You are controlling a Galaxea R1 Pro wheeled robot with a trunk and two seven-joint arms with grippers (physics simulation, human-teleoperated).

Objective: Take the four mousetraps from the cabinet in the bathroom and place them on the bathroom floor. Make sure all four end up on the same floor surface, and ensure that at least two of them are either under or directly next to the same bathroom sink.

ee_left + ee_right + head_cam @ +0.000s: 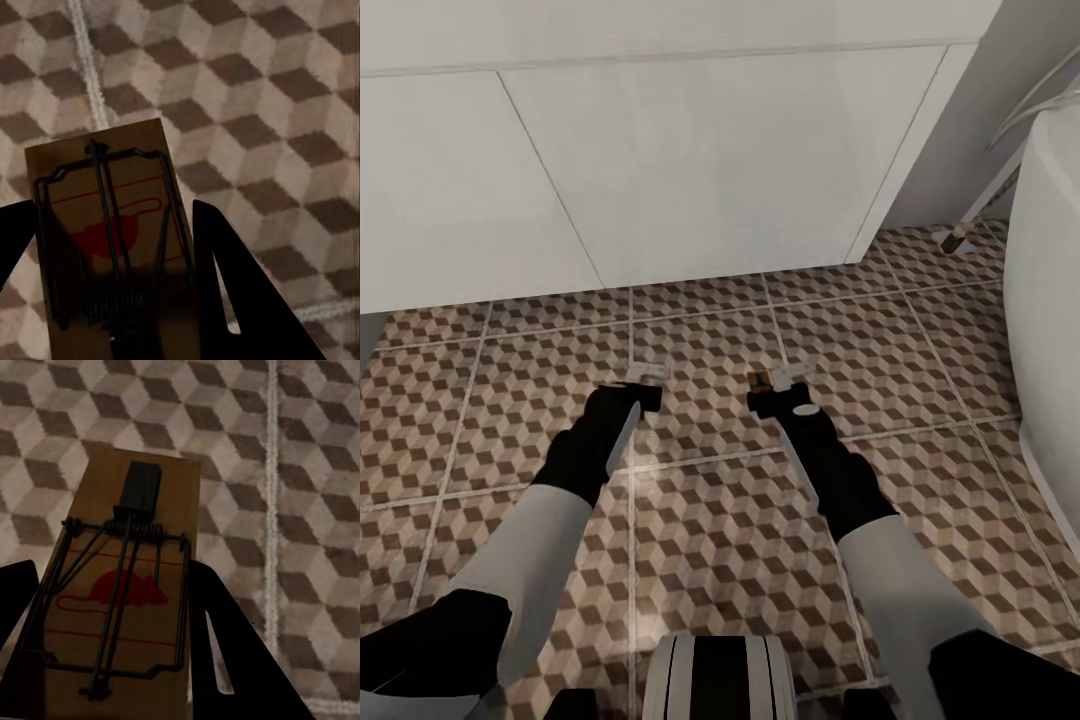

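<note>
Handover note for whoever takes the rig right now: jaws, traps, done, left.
Left gripper: shut on a mousetrap, held between the jaws over the bathroom floor.
Right gripper: shut on a second mousetrap, also above the tiles.
Both arms reach toward the white vanity; bathtub sits to the right.
Done: two traps carried here, not yet released.
Left: set both down close to the vanity's sink. The other two traps are not in sight; presumably they need fetching.

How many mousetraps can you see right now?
2. One mousetrap sits between the left gripper fingers, the other between the right gripper fingers, above the bathroom floor. Others may be out of frame.
</note>
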